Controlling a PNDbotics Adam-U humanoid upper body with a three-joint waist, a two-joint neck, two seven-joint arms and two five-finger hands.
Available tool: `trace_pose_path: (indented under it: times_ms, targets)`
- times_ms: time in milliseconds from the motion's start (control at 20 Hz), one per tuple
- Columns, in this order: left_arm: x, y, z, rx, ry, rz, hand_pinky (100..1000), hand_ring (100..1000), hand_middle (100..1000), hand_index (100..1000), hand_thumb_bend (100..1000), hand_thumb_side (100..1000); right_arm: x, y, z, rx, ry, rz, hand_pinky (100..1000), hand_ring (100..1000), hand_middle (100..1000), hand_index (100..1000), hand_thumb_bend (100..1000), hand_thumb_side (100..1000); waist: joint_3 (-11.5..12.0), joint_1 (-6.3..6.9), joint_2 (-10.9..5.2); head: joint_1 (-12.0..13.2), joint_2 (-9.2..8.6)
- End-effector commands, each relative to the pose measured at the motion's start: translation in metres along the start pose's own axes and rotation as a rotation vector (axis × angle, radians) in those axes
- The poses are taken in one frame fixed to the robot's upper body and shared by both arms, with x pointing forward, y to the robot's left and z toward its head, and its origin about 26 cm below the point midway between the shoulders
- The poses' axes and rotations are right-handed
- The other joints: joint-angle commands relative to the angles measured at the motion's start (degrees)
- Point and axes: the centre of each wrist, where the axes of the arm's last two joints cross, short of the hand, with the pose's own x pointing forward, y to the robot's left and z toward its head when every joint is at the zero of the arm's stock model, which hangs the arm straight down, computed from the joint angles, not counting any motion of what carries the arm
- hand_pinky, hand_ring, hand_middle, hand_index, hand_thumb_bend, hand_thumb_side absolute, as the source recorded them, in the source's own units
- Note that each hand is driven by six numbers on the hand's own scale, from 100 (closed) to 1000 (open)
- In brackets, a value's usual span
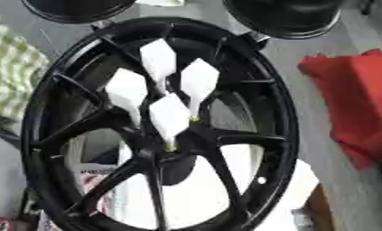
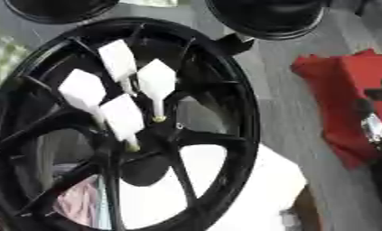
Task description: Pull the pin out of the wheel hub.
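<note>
Four white-headed pins (image 1: 171,118) sit clustered at the centre of the black wheel hub (image 1: 158,124), and with only part of the right hand in sight, a blind reach could knock the neighbours.

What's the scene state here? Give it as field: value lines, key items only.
wheel: black spoked wheel hub, fills most of the view
pins: four white pins with diamond-shaped heads, clustered at the hub centre, brass-coloured tips pointing into it
pin state: all four appear seated, none pulled yet
right hand: dark hand with silver parts partly visible at the right edge of the right eye view, away from the pins; finger pose unclear
left hand: not in view
beside wheel: red object to the right
</note>
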Motion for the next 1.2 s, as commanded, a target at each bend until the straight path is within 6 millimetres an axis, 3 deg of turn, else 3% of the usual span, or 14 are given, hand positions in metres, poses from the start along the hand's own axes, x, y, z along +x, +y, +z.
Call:
trace_pose_path:
  times_ms: [50, 250, 650, 750, 850, 1200]
  targets:
    - [0.014, 0.005, -0.011, -0.052, -0.083, -0.063, 731, 616, 548, 682, 100, 693, 0.008, -0.005, -0.003, 0.015, -0.020, 0.029, 947, 700, 506, 678, 375, 107, 0.0, 0.21, -1.45, -0.3, -0.50]
    - [0.020, 0.006, -0.017, -0.169, -0.151, -0.159, 734, 619, 553, 688, 100, 664, 0.008, -0.007, -0.001, 0.019, -0.010, 0.045, 947, 700, 506, 678, 375, 107, 0.0, 0.85, -1.86, -0.8, -0.13]
    - [0.027, -0.012, -0.020, -0.532, -0.259, -0.346, 740, 636, 574, 707, 100, 636, 0.007, -0.012, 0.005, 0.025, 0.016, 0.087, 948, 700, 506, 678, 374, 108, 0.3, 2.57, -3.12, -2.0, 0.99]
    - [0.049, 0.013, -0.041, -0.635, -0.295, -0.544, 741, 640, 579, 710, 100, 634, 0.006, -0.010, 0.005, 0.029, 0.018, 0.076, 948, 700, 506, 678, 373, 108, -0.2, 2.04, -3.24, -1.5, 1.11]
    - [0.069, 0.028, -0.056, -0.700, -0.317, -0.629, 743, 647, 586, 715, 100, 632, 0.006, -0.008, 0.004, 0.039, 0.018, 0.068, 948, 700, 506, 678, 373, 109, -0.7, 1.82, -3.38, -1.1, 1.26]
    - [0.102, 0.020, -0.080, -0.957, -0.349, -0.778, 761, 715, 677, 766, 100, 654, 0.007, -0.008, 0.002, 0.074, 0.019, 0.068, 951, 708, 513, 685, 382, 113, -1.3, 2.30, -3.87, -0.7, 1.70]
